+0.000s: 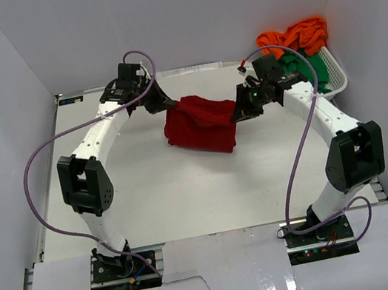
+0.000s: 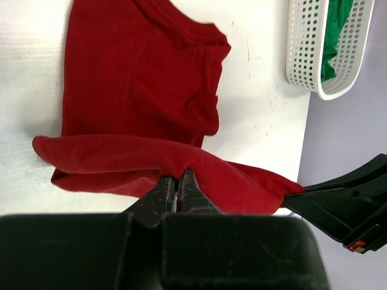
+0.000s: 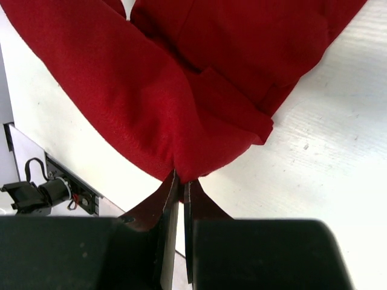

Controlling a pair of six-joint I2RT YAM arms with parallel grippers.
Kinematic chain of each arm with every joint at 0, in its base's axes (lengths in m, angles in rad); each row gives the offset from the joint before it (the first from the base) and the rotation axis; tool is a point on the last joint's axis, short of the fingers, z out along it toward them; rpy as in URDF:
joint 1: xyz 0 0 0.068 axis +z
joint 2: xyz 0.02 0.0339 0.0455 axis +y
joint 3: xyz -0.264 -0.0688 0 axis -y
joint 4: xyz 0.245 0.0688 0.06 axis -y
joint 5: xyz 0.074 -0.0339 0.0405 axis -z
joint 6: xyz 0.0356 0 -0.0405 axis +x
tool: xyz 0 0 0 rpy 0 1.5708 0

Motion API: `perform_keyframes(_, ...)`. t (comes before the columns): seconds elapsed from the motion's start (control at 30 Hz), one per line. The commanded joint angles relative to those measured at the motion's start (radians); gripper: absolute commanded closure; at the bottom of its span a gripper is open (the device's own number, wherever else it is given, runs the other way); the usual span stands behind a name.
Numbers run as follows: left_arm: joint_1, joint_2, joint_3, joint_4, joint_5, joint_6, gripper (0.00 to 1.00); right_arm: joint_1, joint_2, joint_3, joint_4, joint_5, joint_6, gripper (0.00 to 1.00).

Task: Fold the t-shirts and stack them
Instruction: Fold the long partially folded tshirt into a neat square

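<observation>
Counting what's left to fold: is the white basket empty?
No, the top view shows a green shirt in the basket and an orange shirt heaped at its far end.

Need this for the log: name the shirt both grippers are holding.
The red shirt, pinched at opposite ends by the left gripper and right gripper. The orange shirt and green shirt lie at the basket, untouched.

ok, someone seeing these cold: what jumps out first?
The red shirt mid-table, pinched at one edge by both the left gripper and the right gripper, with that edge raised over the part lying flat. Next, the white basket at the far right corner, with a green shirt in it and an orange shirt heaped at its far end.
</observation>
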Motion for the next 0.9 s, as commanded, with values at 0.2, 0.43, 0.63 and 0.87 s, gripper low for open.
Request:
perform_keyframes(0.2, 0.014, 0.156, 0.243, -0.018, 0.01, -0.006, 1.0, -0.069, 0.13, 0.176, -0.045, -0.046, -0.051, 0.92)
perform_keyframes(0.43, 0.014, 0.243, 0.296, 0.016, -0.007, -0.031, 1.0, -0.09, 0.215, 0.227, -0.036, -0.058, -0.063, 0.92)
perform_keyframes(0.63, 0.014, 0.32, 0.366, 0.051, -0.021, -0.04, 1.0, -0.113, 0.289, 0.305, -0.036, -0.073, -0.066, 0.92)
perform_keyframes(0.87, 0.012, 0.441, 0.53, 0.048, -0.021, -0.051, 1.0, -0.147, 0.387, 0.396, -0.045, -0.09, -0.069, 0.92)
